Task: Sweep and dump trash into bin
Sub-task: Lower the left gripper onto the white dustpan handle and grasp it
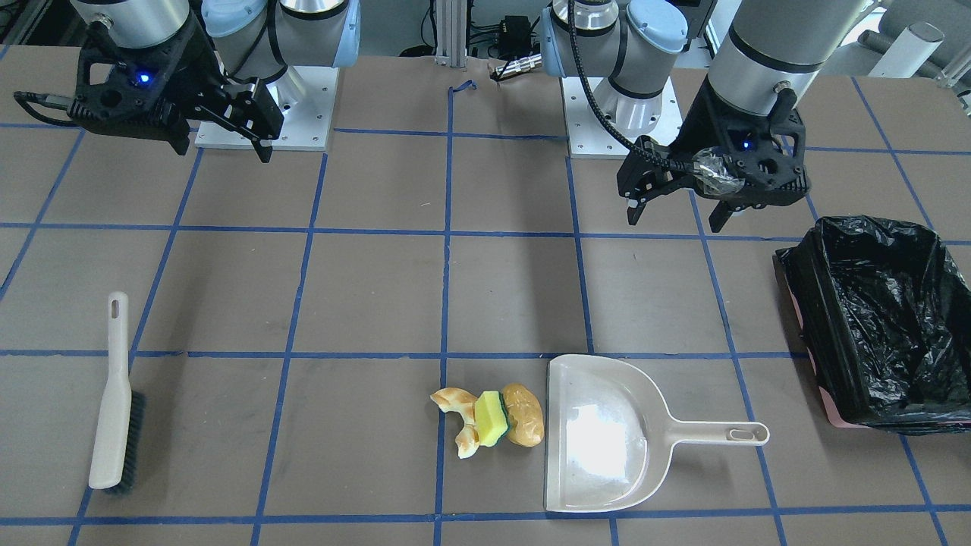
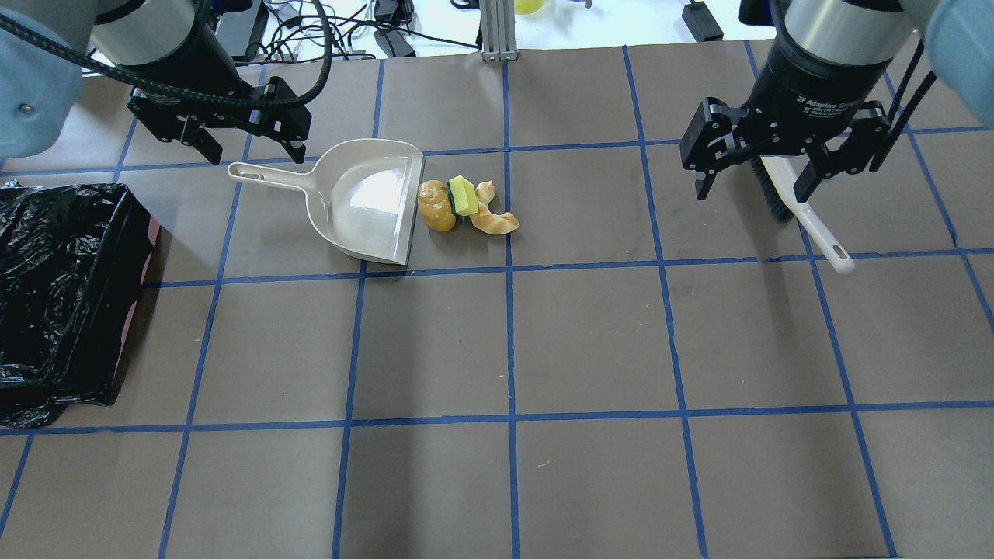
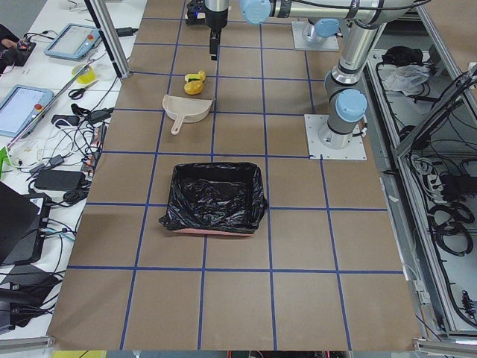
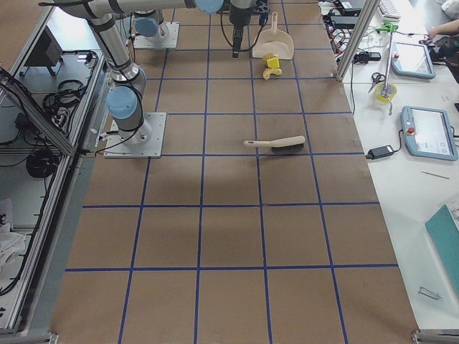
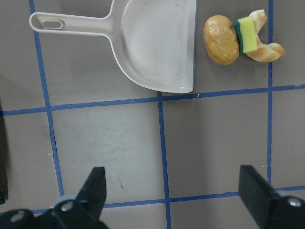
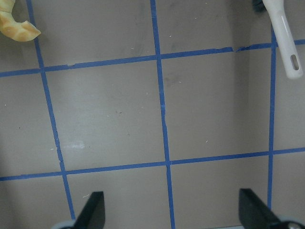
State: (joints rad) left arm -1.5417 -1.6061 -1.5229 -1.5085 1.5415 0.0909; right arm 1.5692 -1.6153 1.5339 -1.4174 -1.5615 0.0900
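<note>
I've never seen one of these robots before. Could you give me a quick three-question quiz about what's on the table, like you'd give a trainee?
1. True or false: the potato-like lump, the yellow sponge and the croissant-like piece already lie inside the dustpan.
2. Which piece lies nearest the dustpan's open edge? A) croissant-like piece B) yellow sponge C) potato-like lump
3. What do the left gripper and the right gripper hold?
Key: 1 false, they lie on the table beside it. 2 C. 3 nothing; both are open, above the table.
</note>
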